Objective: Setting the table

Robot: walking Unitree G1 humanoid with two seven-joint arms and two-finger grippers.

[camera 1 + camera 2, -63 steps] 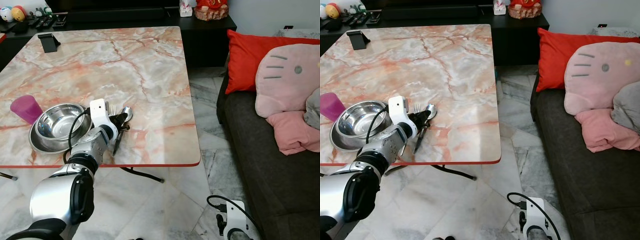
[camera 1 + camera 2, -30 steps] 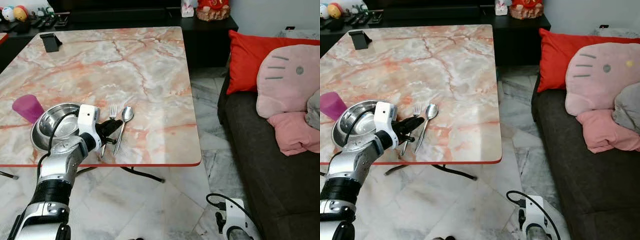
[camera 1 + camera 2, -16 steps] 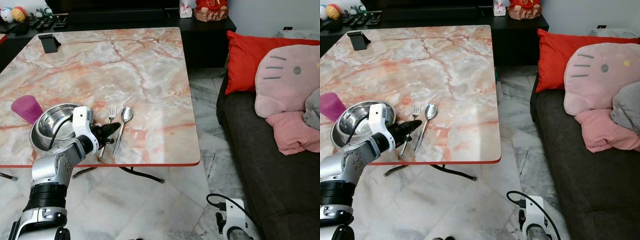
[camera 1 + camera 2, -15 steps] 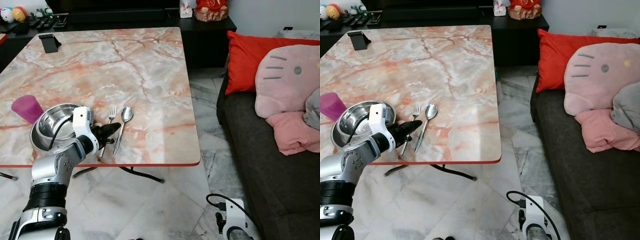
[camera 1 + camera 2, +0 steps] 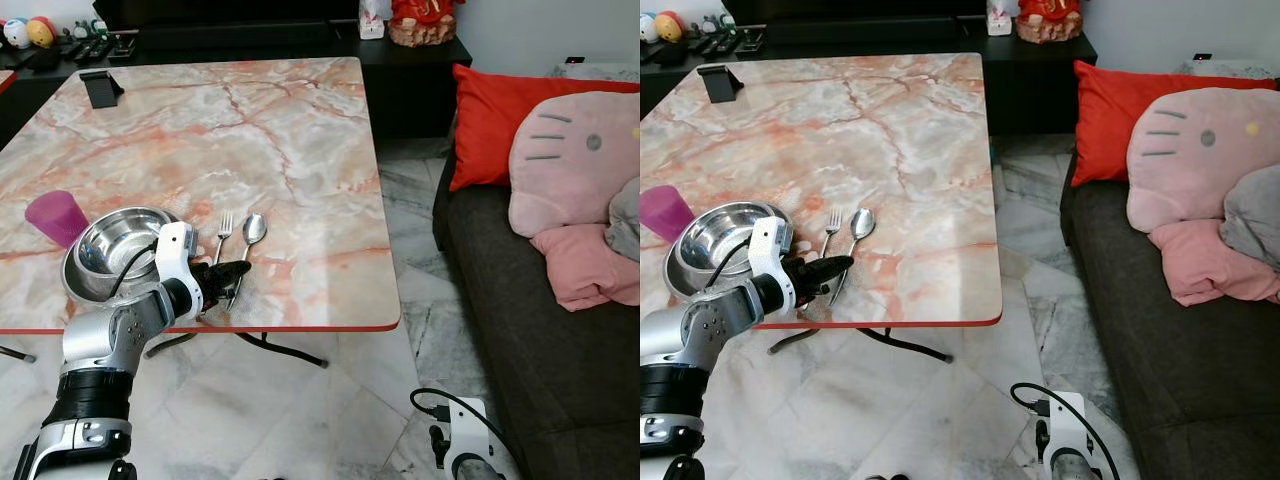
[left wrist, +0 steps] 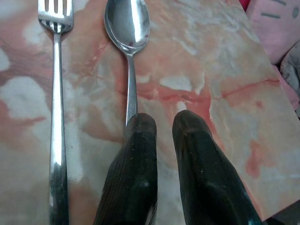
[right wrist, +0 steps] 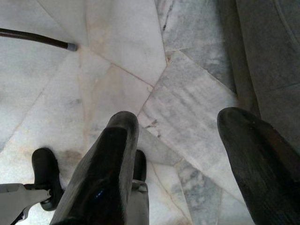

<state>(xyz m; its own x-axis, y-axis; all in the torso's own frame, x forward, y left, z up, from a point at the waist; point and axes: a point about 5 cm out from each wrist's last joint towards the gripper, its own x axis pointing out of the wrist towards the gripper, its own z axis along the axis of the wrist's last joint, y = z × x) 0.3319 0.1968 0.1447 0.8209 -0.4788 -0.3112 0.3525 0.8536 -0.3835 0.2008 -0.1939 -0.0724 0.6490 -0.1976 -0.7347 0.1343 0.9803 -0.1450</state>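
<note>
A fork and a spoon lie side by side on the marble table, near its front edge. Left of them a steel bowl sits in a wider steel dish, with a purple cup beyond it. My left gripper hovers low over the spoon's handle end, slightly open, with nothing held. In the left wrist view its fingers cover the end of the spoon, beside the fork. My right gripper hangs open above the floor.
A black phone stand stands at the table's far left corner. A dark sofa with a red cushion and pink pillows lies to the right. A low black cabinet runs behind the table. Marble floor lies in front.
My left gripper has drawn back from over the spoon toward the table's front edge, leaving the spoon lying beside the fork. The right arm has stayed down.
</note>
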